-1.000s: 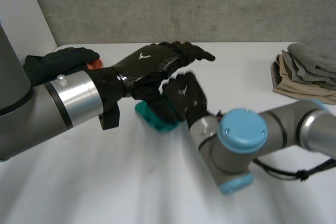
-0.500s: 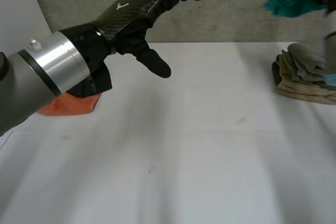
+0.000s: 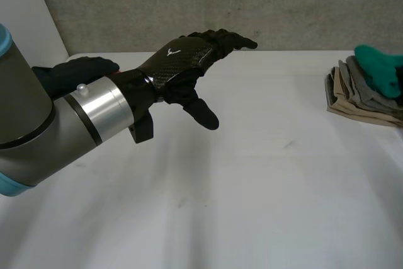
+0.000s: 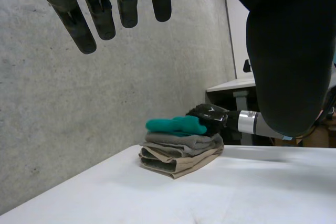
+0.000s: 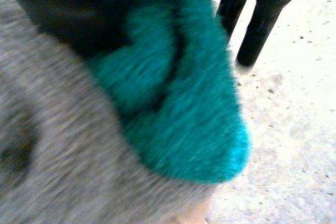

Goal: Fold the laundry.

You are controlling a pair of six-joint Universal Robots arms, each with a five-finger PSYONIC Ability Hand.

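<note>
Left wrist view gives the plainest look at the green cloth (image 4: pixel 175 125). It is rolled or folded into a short bundle and lies on top of the stack (image 4: pixel 178 156) of folded grey and tan pieces. Its long axis runs along the top of the stack, and one end is at the right hand (image 4: pixel 210 116). In the right wrist view the bundle sits right under that hand's palm, resting on grey fabric. Whether the hand grasps the cloth or has let it go, I cannot tell.

The stack stands at the right edge of the table (image 3: pixel 252 206), toward its far side. The right hand is therefore on the cloth itself, while the left hand (image 3: pixel 182 67) is well apart from it, above the middle of the table, toward the far side. The left hand hovers above the surface, released, with its fingers (image 4: pixel 86 22) straight and spread, pointing roughly toward the stack and holding nothing.

A dark cloth (image 3: pixel 75 70) lies at the far left corner, just behind the left arm.

As I judge it, this piece is all but placed. What remains is for the right hand to come away without dragging the bundle off the stack. The dark cloth is much nearer the left hand.
</note>
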